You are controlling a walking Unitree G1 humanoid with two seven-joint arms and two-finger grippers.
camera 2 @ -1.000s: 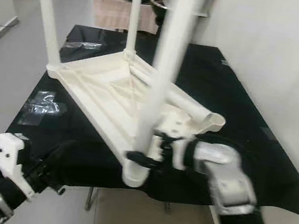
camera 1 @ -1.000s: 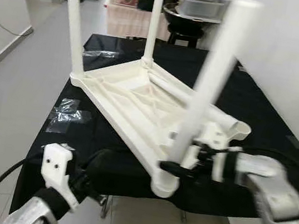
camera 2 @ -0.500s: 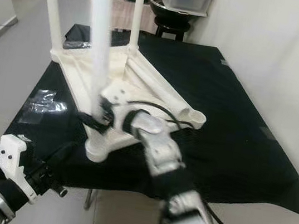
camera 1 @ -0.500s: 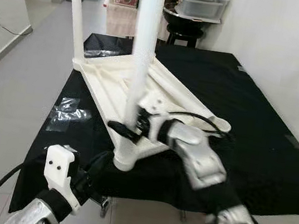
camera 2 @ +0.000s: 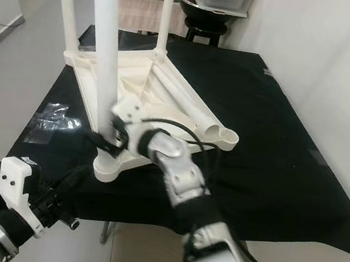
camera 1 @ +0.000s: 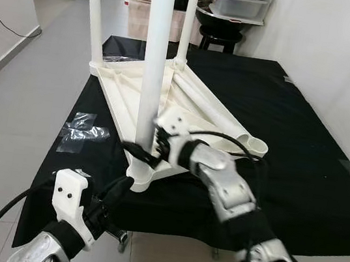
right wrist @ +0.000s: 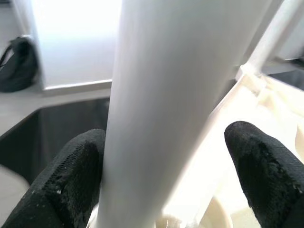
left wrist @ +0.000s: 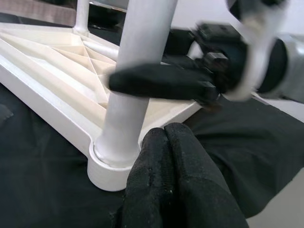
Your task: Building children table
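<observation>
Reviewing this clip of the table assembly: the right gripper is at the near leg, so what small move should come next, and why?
Probably press the leg straight down to seat it. The right gripper straddles it just above the corner socket of the upturned tabletop, and it stands upright there; the left gripper waits beside the socket.

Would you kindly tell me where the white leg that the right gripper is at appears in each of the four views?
Left eye: the leg stands upright left of centre, top edge down to the near corner socket.
Right eye: leg upper left, down to that socket.
Left wrist: leg upright at centre, with a finger of the right gripper across it.
Right wrist: leg up the middle, between the fingers.
Shared landmark: the socket.
</observation>
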